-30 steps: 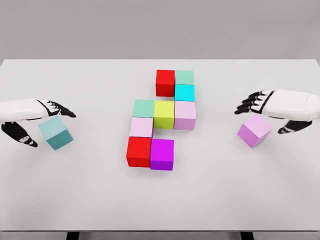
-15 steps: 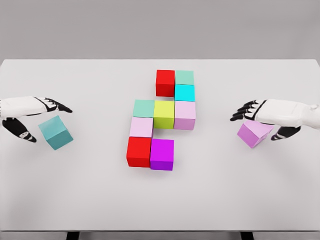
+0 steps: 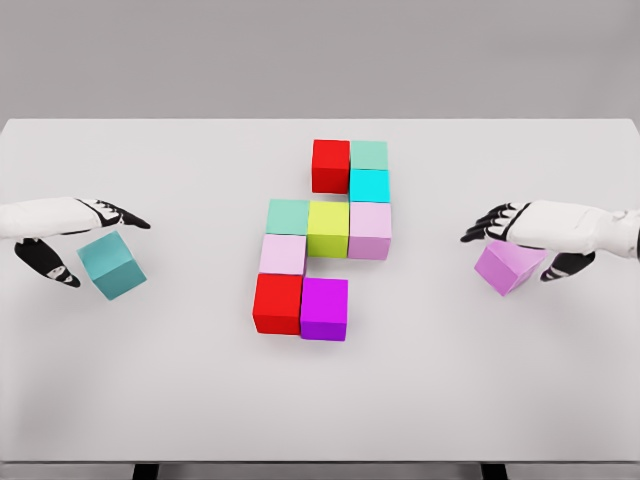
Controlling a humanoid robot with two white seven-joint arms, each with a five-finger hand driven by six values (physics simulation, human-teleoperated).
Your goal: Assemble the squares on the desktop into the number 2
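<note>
White table (image 3: pixel 180 400), both hands' fingers spread, teal cube (image 3: pixel 112 266) left, lilac cube (image 3: pixel 508 267) right, neither gripped

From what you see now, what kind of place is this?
Probably a simulated tabletop test scene: a plain white table, a bare grey backdrop, and flat-coloured cubes such as the teal cube and pink cube.

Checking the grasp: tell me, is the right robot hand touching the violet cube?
Cannot tell. The head view shows the right robot hand overlapping the violet cube; contact unclear.
</note>
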